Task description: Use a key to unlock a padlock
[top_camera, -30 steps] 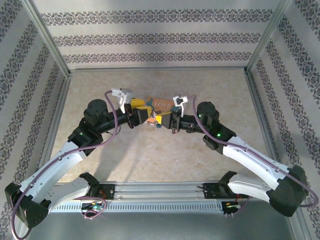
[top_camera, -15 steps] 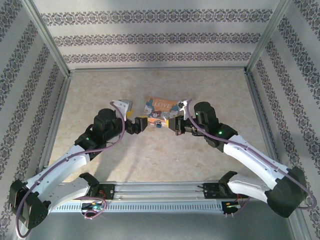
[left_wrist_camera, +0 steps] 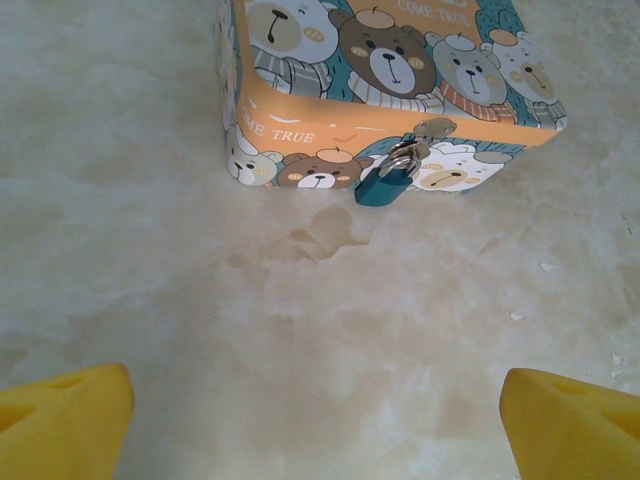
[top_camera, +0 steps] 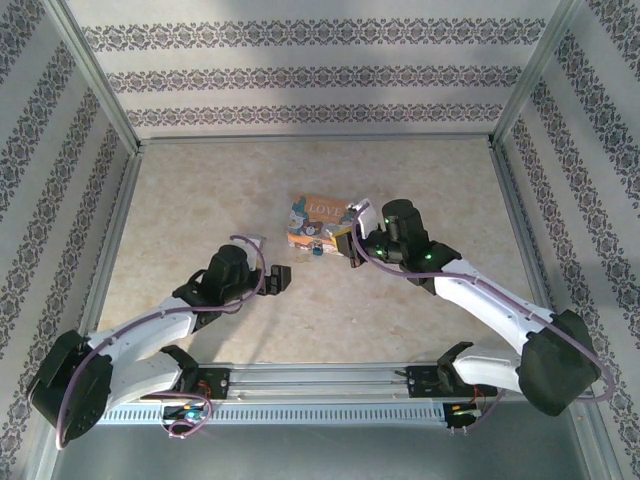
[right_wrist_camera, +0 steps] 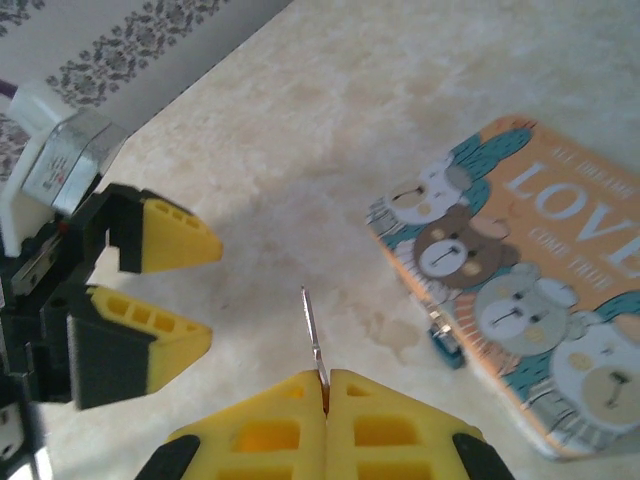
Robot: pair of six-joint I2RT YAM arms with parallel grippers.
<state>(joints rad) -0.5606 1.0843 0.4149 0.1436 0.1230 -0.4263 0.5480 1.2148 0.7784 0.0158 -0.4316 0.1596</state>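
Observation:
The padlock [left_wrist_camera: 385, 181], silvery with a teal-blue body, hangs from the hasp on the front of the orange bear-printed box [left_wrist_camera: 300, 135]. It also shows as a teal speck [top_camera: 318, 250] and edge-on beside the box [right_wrist_camera: 445, 342]. My left gripper [left_wrist_camera: 318, 420] is open with bare floor between its yellow fingers, well short of the box; from above it sits low left of the box [top_camera: 278, 278]. My right gripper [right_wrist_camera: 327, 385] is shut on the key [right_wrist_camera: 313, 330], whose thin blade sticks out toward the left gripper [right_wrist_camera: 190, 290]. From above, the right gripper [top_camera: 345, 242] is just right of the padlock.
The box [top_camera: 320, 222] lies mid-floor on the marbled beige surface [top_camera: 400, 320]. Patterned walls with metal frame posts [top_camera: 100, 90] enclose the space on three sides. Purple cables [top_camera: 250, 250] loop off both arms.
My left gripper has opened and pulled back toward the near left, away from the padlock. The right gripper, still shut on the key, has drawn back slightly to the right.

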